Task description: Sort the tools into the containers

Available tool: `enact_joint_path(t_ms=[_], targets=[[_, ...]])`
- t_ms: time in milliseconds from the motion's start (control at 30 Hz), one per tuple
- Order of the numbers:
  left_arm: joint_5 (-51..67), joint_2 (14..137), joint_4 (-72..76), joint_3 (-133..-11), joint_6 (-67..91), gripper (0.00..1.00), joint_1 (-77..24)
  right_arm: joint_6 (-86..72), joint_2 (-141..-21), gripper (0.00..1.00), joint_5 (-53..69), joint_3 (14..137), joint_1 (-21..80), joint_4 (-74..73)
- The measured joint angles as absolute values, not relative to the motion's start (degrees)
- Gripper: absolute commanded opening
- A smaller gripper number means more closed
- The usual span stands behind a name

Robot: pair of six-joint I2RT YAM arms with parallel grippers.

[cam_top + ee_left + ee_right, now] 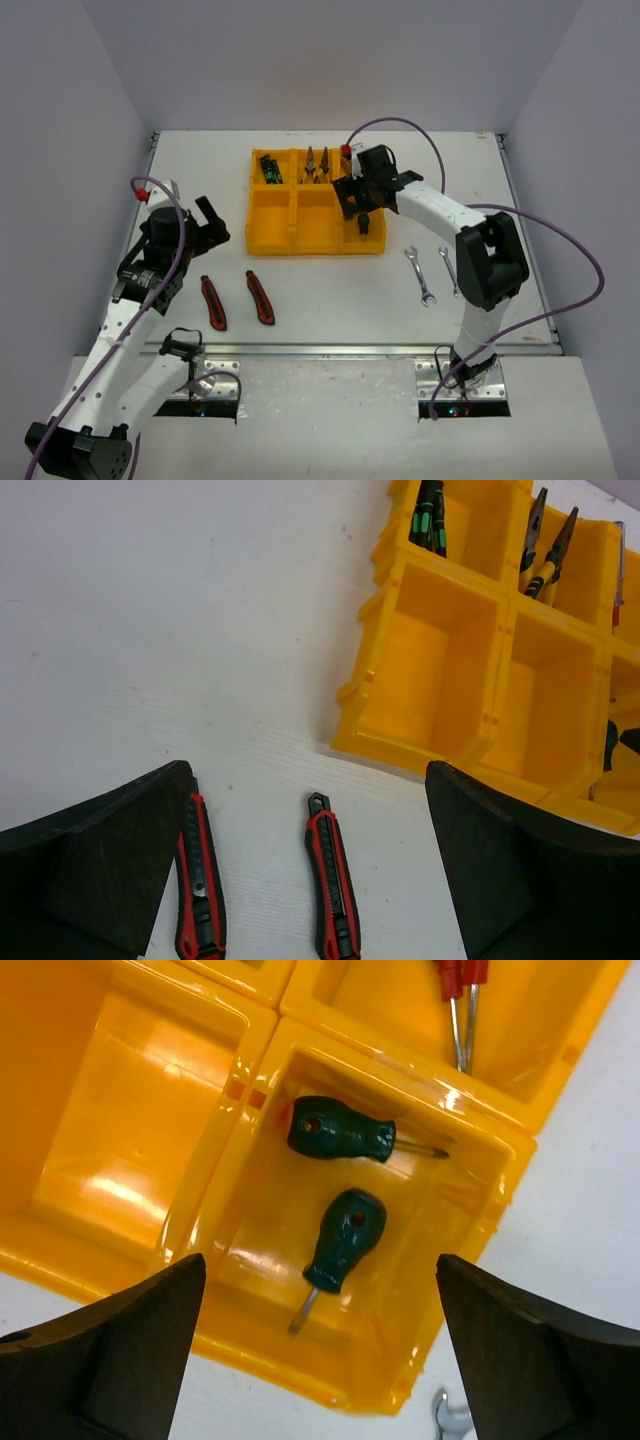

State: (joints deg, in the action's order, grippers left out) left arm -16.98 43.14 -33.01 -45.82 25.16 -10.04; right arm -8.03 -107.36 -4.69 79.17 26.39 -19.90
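The yellow tray [270, 243] of containers lies at the table's middle back. My right gripper [358, 205] hangs open over its near right compartment, nothing between its fingers. In the right wrist view two stubby green-handled screwdrivers [340, 1130] [343, 1238] lie loose on that compartment's floor below the open right gripper [320, 1260]. My left gripper [212, 222] is open, left of the tray. Below the left gripper [308, 770] two red-black utility knives [200, 880] [333, 880] lie side by side on the table. Two silver wrenches [420, 275] [449, 270] lie right of the tray.
Slim dark green drivers [430, 520] fill the far left compartment, and yellow-handled pliers [545, 550] the far middle one. Red-handled tools [460, 980] show in the far right compartment. The near left compartment [430, 670] and near middle compartment [550, 690] hold nothing.
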Motion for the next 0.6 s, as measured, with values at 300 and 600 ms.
enact_joint_path(t_ms=[300,600], targets=[[-15.83,47.38,-32.77,-45.75,24.41,1.00,-10.15,-14.63,-88.57,0.96,-9.04,74.87,24.49,-30.09],[-14.43,46.65,-32.38,-45.71,24.18,1.00,-10.68,-15.04,-92.74,0.80,-8.97,59.91,16.40,-39.58]])
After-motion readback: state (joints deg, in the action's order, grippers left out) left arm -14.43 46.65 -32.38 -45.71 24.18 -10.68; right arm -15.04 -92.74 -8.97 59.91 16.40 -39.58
